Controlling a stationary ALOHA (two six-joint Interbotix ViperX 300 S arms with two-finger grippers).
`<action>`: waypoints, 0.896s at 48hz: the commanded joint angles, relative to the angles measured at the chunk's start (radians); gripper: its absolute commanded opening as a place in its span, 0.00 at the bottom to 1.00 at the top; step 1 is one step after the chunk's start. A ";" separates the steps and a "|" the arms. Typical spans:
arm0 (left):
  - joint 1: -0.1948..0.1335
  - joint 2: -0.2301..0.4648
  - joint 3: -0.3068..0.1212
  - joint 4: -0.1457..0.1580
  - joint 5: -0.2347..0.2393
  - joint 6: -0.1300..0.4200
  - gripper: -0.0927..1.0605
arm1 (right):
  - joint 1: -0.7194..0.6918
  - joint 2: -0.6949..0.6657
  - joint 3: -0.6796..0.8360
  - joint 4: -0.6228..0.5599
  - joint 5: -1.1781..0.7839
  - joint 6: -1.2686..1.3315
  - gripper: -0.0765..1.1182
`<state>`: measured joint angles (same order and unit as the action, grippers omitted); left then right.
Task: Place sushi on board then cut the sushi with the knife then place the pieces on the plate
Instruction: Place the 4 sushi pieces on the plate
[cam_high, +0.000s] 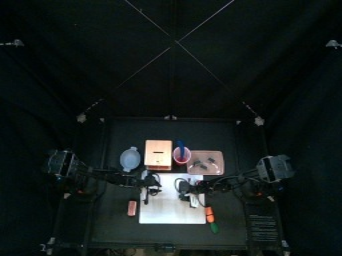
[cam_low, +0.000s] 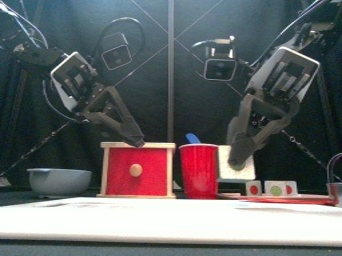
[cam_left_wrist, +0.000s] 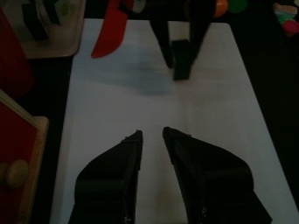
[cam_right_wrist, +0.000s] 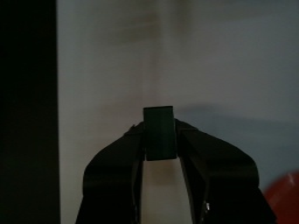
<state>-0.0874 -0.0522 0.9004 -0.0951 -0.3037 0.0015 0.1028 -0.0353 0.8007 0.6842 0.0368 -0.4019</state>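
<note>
Left gripper (cam_left_wrist: 151, 133) found empty, jaws drawn close with only a narrow gap between the tips, hanging above the white cutting board (cam_high: 171, 224) on its left half. Nothing held.

Proceeding left to right:

Blue-grey bowl (cam_low: 60, 181) at the back left of the table, upright, well clear of both arms.

Pale wooden box with a red drawer front (cam_low: 138, 170) just right of the bowl, behind the board, drawer closed.

Red cup (cam_low: 198, 172) just beside the box on its right, upright, with the blue toy knife (cam_low: 191, 138) standing in it, tip showing above the rim.

Small orange toy (cam_high: 132, 207) on the table just beside the board's left edge; kind not determinable.

Red toy knife (cam_left_wrist: 108, 35) out of the cup, lying flat near the right gripper, at the board's back part.

Right gripper (cam_right_wrist: 159, 133) over the board's right half, jaws clamped on one dark green sushi block (cam_right_wrist: 159, 118), block upright and pinched at its two sides. Cannot tell whether the block's lower end touches the board or hangs just above it. No other part of the roll made out on the board.

Pink tray (cam_low: 305, 200) at the back right, beside the cup, carrying three small white-faced toys, two with a red centre (cam_low: 254, 187) and one with a green centre (cam_low: 277, 187), side by side.

Small green and red toy (cam_high: 211, 215) at the board's right edge, toward the front.
</note>
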 joint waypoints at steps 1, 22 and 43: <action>0.002 -0.009 -0.014 0.000 -0.003 0.002 0.68 | -0.074 -0.137 0.069 0.002 0.008 -0.002 0.56; 0.003 -0.009 -0.017 -0.002 -0.003 0.002 0.68 | -0.460 -0.462 0.347 -0.049 0.130 -0.002 0.56; 0.009 -0.009 -0.020 -0.002 -0.003 0.002 0.68 | -0.693 -0.518 0.403 -0.176 0.284 0.000 0.56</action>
<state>-0.0813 -0.0506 0.8989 -0.0951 -0.3022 0.0015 -0.5722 -0.5446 1.2134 0.5123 0.3191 -0.4004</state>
